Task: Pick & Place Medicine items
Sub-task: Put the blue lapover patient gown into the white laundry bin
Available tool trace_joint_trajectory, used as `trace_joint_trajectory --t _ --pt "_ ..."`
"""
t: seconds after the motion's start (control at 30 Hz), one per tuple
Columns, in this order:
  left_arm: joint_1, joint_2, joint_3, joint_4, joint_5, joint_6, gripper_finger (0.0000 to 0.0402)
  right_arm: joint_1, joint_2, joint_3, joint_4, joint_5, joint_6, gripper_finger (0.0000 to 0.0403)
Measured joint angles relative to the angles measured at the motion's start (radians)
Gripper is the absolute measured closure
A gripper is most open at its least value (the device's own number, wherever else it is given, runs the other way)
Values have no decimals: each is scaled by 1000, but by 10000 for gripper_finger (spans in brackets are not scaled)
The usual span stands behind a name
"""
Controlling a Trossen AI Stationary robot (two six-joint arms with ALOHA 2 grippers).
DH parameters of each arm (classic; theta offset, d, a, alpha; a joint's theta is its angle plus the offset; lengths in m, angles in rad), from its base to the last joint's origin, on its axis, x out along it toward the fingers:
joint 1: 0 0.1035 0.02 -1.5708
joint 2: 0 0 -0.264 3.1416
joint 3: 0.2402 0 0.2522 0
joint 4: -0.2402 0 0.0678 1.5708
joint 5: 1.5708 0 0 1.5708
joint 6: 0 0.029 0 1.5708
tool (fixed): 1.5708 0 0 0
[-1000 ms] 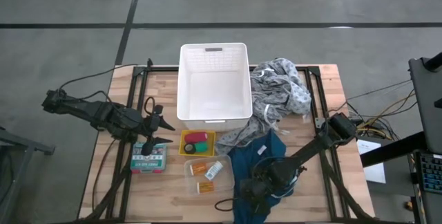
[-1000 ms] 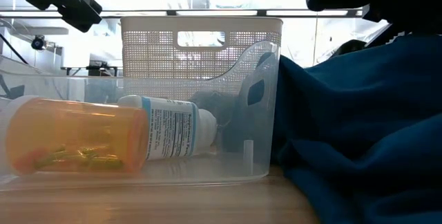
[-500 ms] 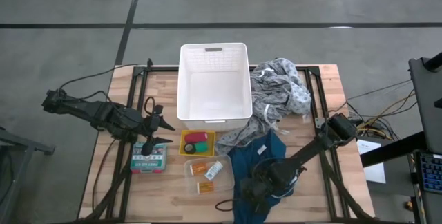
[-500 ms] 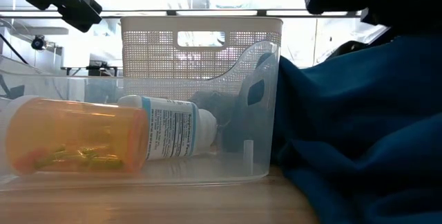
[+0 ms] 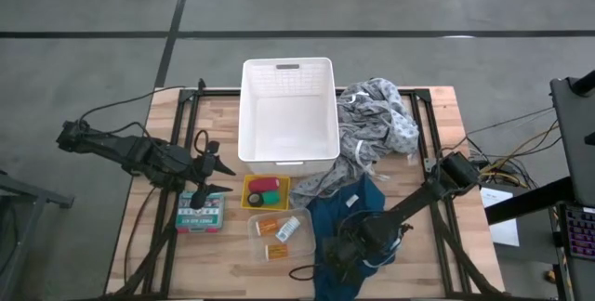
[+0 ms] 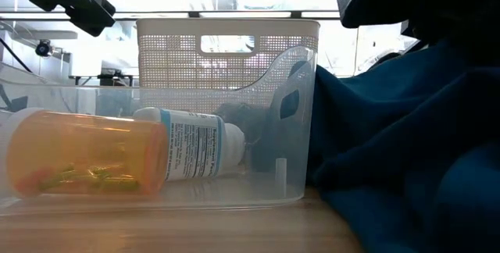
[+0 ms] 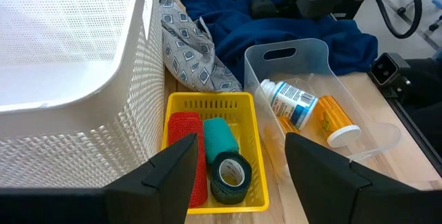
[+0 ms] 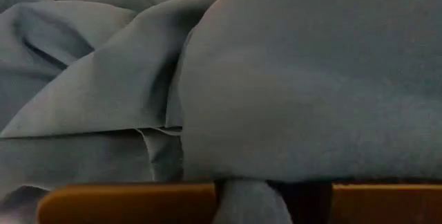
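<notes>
Nearest the front edge of the table [image 5: 232, 273], the right claw [image 5: 342, 255] was down in the teal-blue cloth [image 5: 346, 213] with its fingers clenched on a fold of it; the right wrist view was wall-to-wall blue fabric, with a bit of cloth pinched between the fingers.

Just beside that cloth sat a clear plastic bin [image 5: 277, 236] holding two orange pill bottles [image 5: 270, 227] and a white labelled bottle [image 5: 289, 229], all lying on their sides. In the low view one orange bottle [image 6: 82, 153] lay right up front with the white one [image 6: 191, 144] touching it behind.

A little further back was a small yellow basket [image 7: 210, 103] with a pink-red cylinder [image 7: 185, 151], a teal roll [image 7: 221, 137] and a dark roll [image 7: 229, 172] packed side by side (the left wrist view showed them best). A labelled box [image 5: 201, 211] lay beside it, toward the left arm.

The left claw [image 5: 206, 166] hovered above that box, fingers apart and gripping nothing.

Past those stood the big white perforated basket [image 5: 288, 111], with the grey patterned cloth [image 5: 376, 120] heaped against its right side and trailing down to the blue one.
</notes>
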Motion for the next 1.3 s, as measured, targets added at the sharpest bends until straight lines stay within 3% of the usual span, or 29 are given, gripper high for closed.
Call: trace_joint_trajectory --t 0.47,0.7,0.83,1.3 --pt "0 0 0 0 0 0 176 1 -23 -2 -6 2 2 388" --pt "0 0 0 0 0 0 176 11 -186 -5 -65 91 -3 389" --pt "0 0 0 0 0 0 176 35 -272 -5 -94 196 -40 389" --pt "0 0 0 0 0 0 176 94 -550 -2 -67 420 -147 390"
